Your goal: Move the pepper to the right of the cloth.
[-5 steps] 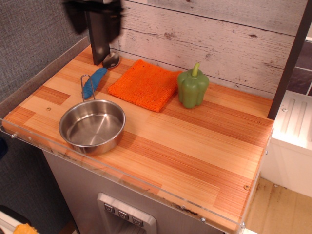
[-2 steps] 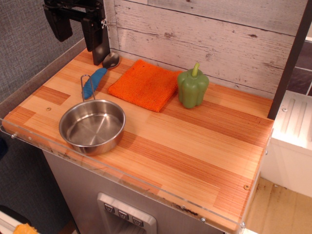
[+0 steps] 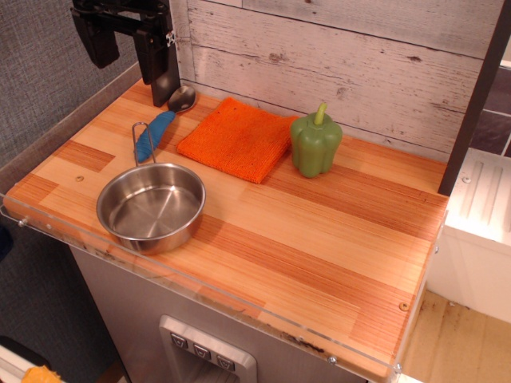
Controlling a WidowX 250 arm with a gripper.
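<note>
The green pepper [image 3: 315,143] stands upright on the wooden counter, just right of the orange cloth [image 3: 237,138] and touching or nearly touching its right edge. The cloth lies flat near the back wall. My gripper [image 3: 128,60] hangs at the back left corner, well left of the cloth and above the spoon's bowl. Its two black fingers [image 3: 162,68] are spread apart and hold nothing.
A steel pan [image 3: 151,207] sits at the front left. A blue-handled spoon [image 3: 160,128] lies between the pan and the back wall, left of the cloth. A clear rail edges the counter's front and left. A dark post [image 3: 475,96] stands at the right.
The gripper was a blur at the back left a second ago and has since settled there with its fingers apart. The pepper and cloth have not moved.
</note>
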